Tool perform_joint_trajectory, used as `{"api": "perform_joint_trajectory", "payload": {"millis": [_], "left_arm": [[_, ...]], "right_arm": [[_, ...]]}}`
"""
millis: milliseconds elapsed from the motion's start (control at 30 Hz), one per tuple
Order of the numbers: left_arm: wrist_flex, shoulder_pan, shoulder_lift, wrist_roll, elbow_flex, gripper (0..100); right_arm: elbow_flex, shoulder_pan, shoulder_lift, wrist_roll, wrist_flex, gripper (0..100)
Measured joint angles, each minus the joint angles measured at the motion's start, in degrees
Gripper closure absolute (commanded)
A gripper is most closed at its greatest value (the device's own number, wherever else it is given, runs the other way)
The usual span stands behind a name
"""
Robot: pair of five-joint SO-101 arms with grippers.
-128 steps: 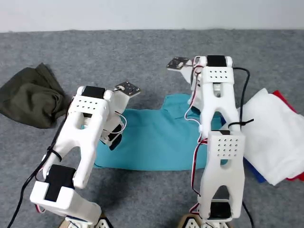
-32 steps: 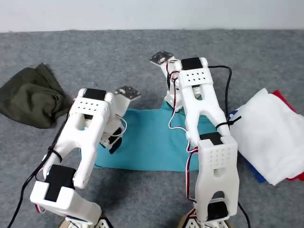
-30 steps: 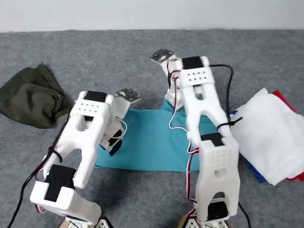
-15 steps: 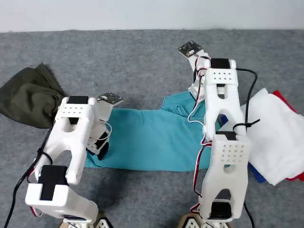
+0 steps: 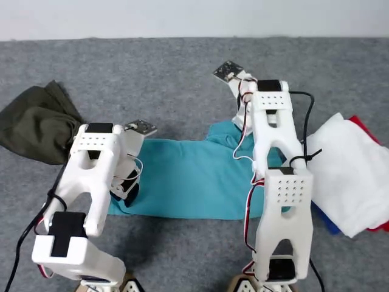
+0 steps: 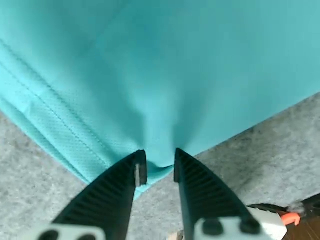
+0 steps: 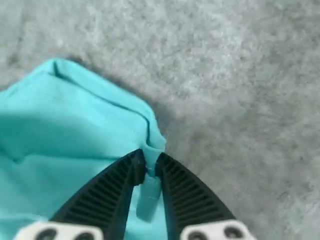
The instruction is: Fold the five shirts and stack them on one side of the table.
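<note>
— How did we find the teal shirt [image 5: 194,182]?
— Spread flat across the middle of the grey table [image 5: 182,73], between our 2 arms, with 1 corner humped up at the far right.
— And our grippers?
— Our left gripper [image 6: 156,167] had its fingers drawn close on a fold of the shirt's left edge. Our right gripper [image 7: 150,167] pinched a small tuck at that far corner, fingers nearly together.
— What lay around us?
— An olive shirt [image 5: 36,125] sat crumpled far left, well apart. A white shirt [image 5: 349,176] lay at the right on a blue shirt [image 5: 325,220] and a red shirt [image 5: 364,129], just beside the teal one. Our right arm hid part of the teal cloth.
</note>
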Motion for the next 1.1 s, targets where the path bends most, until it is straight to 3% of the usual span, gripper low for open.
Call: {"api": "perform_joint_trajectory", "payload": {"millis": [367,567,800,1000,1100], "left_arm": [[0.0,0.0,0.0,0.0,0.0,90],[0.0,0.0,0.0,0.0,0.0,90],[0.0,0.0,0.0,0.0,0.0,90],[0.0,0.0,0.0,0.0,0.0,90],[0.0,0.0,0.0,0.0,0.0,90]], "right_arm": [[-4.9,-0.2,-12.8,-2.9,22.4,98.8],[-0.6,0.8,-16.7,-4.4,22.5,98.8],[14.8,1.3,-20.0,-4.5,22.0,98.4],[24.1,1.9,-23.9,-4.5,18.1,86.7],[29.3,1.3,-27.2,-4.5,18.3,85.8]]}}
